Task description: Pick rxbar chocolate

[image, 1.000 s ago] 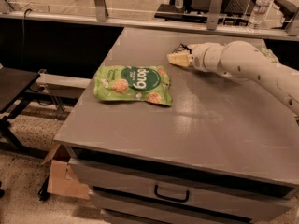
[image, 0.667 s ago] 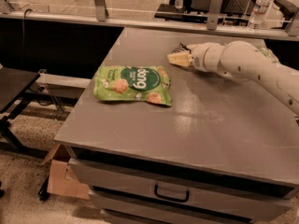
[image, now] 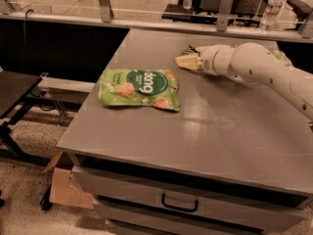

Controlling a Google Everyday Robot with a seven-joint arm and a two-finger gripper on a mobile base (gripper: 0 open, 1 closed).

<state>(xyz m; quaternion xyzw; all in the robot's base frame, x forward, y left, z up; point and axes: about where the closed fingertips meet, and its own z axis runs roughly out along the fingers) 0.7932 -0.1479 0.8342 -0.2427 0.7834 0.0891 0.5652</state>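
Note:
My gripper (image: 183,61) is at the end of the white arm (image: 254,66), which reaches in from the right, low over the far middle of the grey table (image: 205,126). A small dark thing (image: 189,49), which looks like the rxbar chocolate, shows just behind the gripper tip. The gripper hides most of it. I cannot tell whether the gripper touches it. The large green snack bag with white lettering (image: 139,88) lies flat to the left of the gripper, apart from it.
A smaller green bag (image: 282,57) peeks out behind the arm at the far right. Water bottles (image: 271,6) stand on the counter behind the table. A drawer handle (image: 179,203) is below the front edge. A cardboard box (image: 66,187) is on the floor at the left.

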